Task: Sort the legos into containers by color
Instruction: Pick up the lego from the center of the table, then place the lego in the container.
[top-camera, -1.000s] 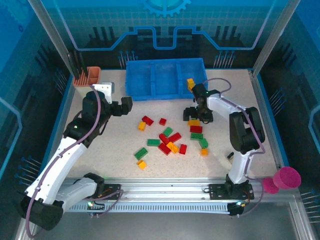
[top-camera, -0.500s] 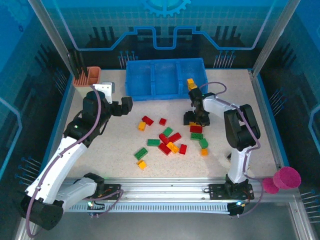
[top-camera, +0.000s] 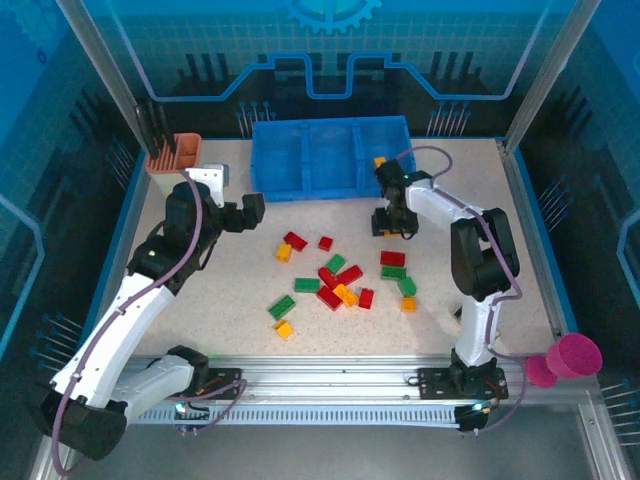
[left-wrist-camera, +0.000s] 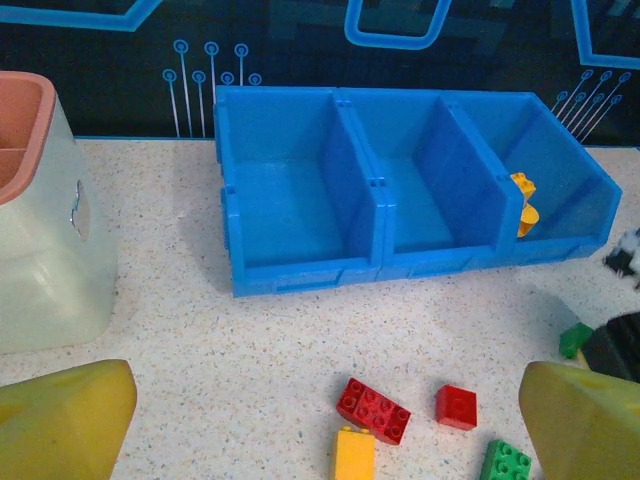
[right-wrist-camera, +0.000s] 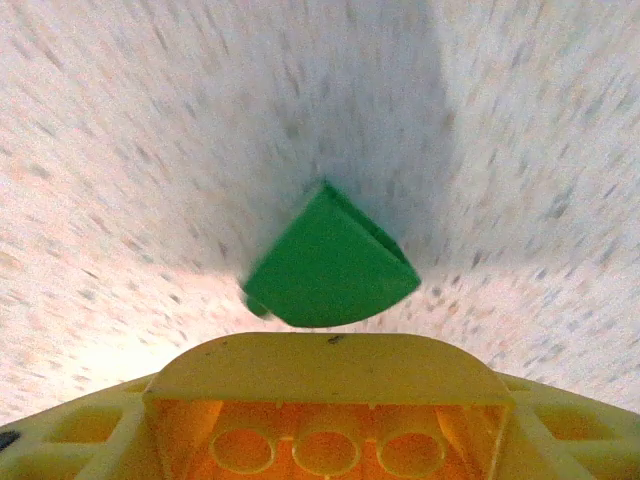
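Observation:
The long blue bin (top-camera: 330, 185) stands at the back of the table, its three compartments side by side (left-wrist-camera: 290, 200). Orange-yellow legos (left-wrist-camera: 523, 203) lie in the right compartment (top-camera: 380, 162). My right gripper (top-camera: 393, 220) hovers just in front of that compartment, shut on an orange-yellow lego (right-wrist-camera: 330, 400) whose hollow underside faces the wrist camera. A green lego (right-wrist-camera: 330, 262) lies on the table below it. Several red, green and orange-yellow legos (top-camera: 340, 280) are scattered mid-table. My left gripper (top-camera: 250, 210) is open, with a red lego (left-wrist-camera: 373, 410) ahead of its yellow pads (left-wrist-camera: 70, 420).
A peach slotted holder (top-camera: 175, 152) and a white box (left-wrist-camera: 40, 260) stand at the back left beside the left arm. A pink cup (top-camera: 577, 355) sits off the front right corner. A small black object (top-camera: 461, 311) lies near the right arm's base.
My right gripper has closed on the orange-yellow lego. The left arm has not moved.

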